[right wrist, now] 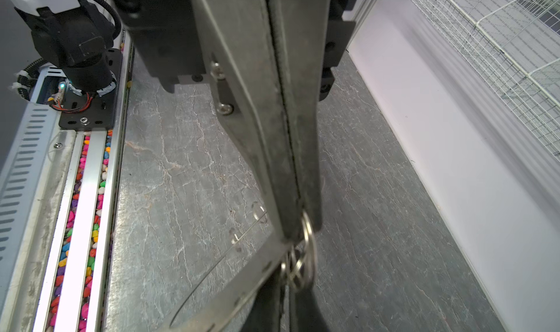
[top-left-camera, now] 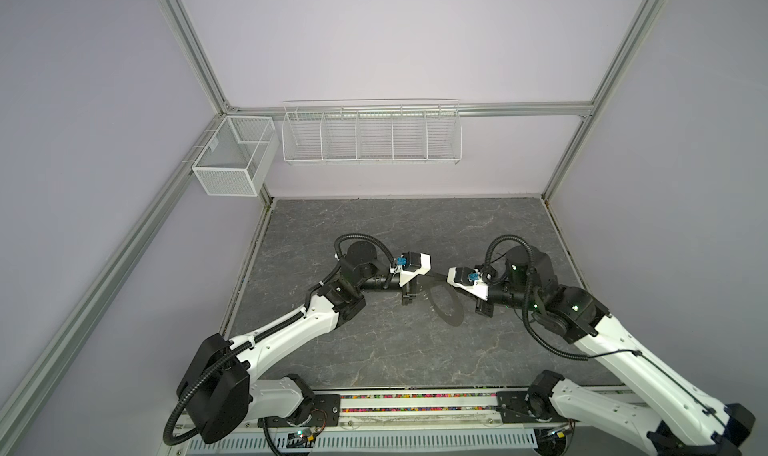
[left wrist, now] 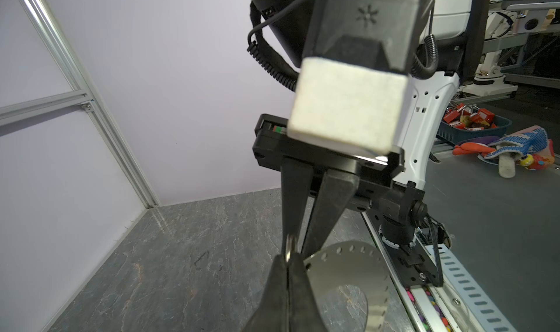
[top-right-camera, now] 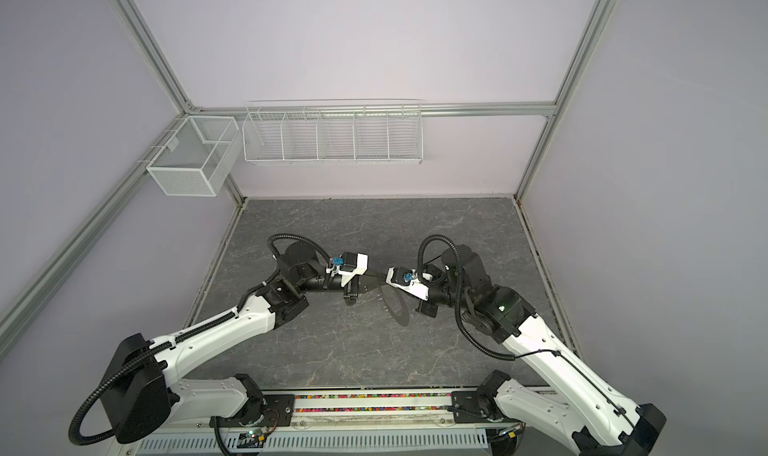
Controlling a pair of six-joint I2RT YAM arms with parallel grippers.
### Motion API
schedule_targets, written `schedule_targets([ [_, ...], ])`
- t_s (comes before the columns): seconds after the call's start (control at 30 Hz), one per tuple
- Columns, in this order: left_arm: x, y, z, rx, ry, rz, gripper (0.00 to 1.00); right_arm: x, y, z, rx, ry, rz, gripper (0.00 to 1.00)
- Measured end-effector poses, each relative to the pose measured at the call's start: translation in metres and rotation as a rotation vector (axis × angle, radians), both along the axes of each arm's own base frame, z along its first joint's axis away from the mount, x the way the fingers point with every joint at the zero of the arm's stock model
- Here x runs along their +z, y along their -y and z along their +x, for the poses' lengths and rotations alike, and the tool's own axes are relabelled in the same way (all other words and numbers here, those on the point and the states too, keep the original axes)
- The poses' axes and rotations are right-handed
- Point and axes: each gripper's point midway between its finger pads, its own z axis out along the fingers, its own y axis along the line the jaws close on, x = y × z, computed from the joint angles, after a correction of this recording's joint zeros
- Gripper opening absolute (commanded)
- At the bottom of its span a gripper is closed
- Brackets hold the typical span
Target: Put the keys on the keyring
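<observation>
The left tool [left wrist: 289, 256] clenches the keyring [left wrist: 348, 270] by its rim, upright above the bench [top-left-camera: 374, 350]. This steadies it for the right tool [left wrist: 298, 238], clenched on wire rings [right wrist: 298, 264] there.

Left hand [top-right-camera: 374, 285], right hand [top-right-camera: 390, 285], keyring [top-right-camera: 376, 275] edge-on between them

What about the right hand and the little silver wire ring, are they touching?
Touching. The right wrist view shows the right hand shut tight on the little silver wire ring, which pokes out from between its tips.
</observation>
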Motion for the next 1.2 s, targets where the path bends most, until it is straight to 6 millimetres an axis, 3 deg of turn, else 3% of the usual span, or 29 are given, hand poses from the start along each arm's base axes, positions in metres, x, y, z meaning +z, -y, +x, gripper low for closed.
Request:
schedule_targets([
  [0.53, -0.003, 0.003, 0.017, 0.116, 0.103, -0.098, 0.0, -0.004, -0.003, 0.014, -0.049, -0.049, -0.02, 0.07],
  [0.73, -0.002, 0.004, 0.018, 0.111, 0.102, -0.111, 0.0, -0.005, -0.003, 0.02, -0.071, -0.053, -0.03, 0.23],
  [0.97, -0.004, -0.003, 0.019, 0.061, 0.044, -0.092, 0.0, 0.005, 0.021, 0.021, -0.118, 0.005, -0.04, 0.29],
  [1.07, -0.003, -0.004, 0.017, 0.036, 0.023, -0.084, 0.0, 0.014, 0.034, 0.015, -0.128, 0.04, -0.036, 0.27],
  [1.2, -0.002, -0.004, 0.013, 0.004, 0.007, -0.079, 0.0, 0.023, 0.035, 0.003, -0.087, 0.063, -0.01, 0.26],
])
